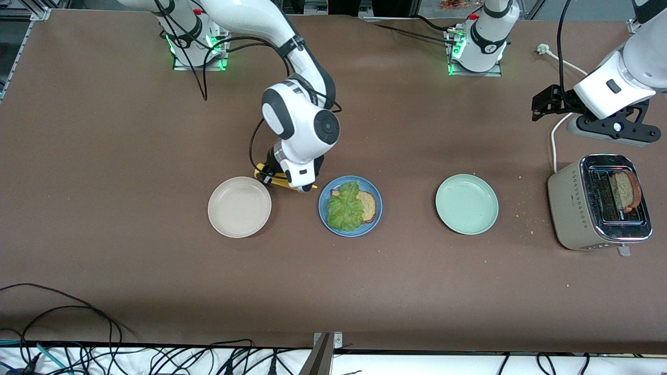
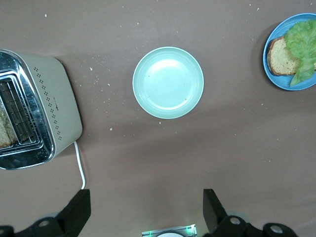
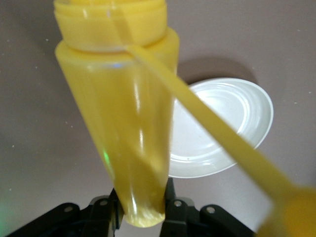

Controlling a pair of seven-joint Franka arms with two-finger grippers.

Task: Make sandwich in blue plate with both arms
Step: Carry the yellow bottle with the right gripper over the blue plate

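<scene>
The blue plate (image 1: pixel 322 207) sits mid-table with one brown bread slice (image 1: pixel 368 204) and a ruffled green lettuce leaf (image 1: pixel 345 209) lying on it; plate (image 2: pixel 276 81), bread (image 2: pixel 280 57) and lettuce (image 2: pixel 303 47) also show in the left wrist view. A second bread slice (image 1: pixel 627 189) stands in the toaster slot. My right gripper (image 3: pixel 143 207) is shut on a yellow squeeze bottle (image 3: pixel 123 123), low beside the blue plate (image 1: pixel 277 182); its cap hangs open on its strap. My left gripper (image 2: pixel 145 212) is open and empty, up in the air near the toaster.
A beige plate (image 1: pixel 239 207) lies toward the right arm's end and shows under the bottle (image 3: pixel 222 128). A pale green plate (image 1: pixel 466 204) (image 2: pixel 168 82) lies toward the left arm's end. The toaster (image 1: pixel 576 208) (image 2: pixel 57 98) has a white cable (image 1: pixel 554 140). Crumbs dot the table.
</scene>
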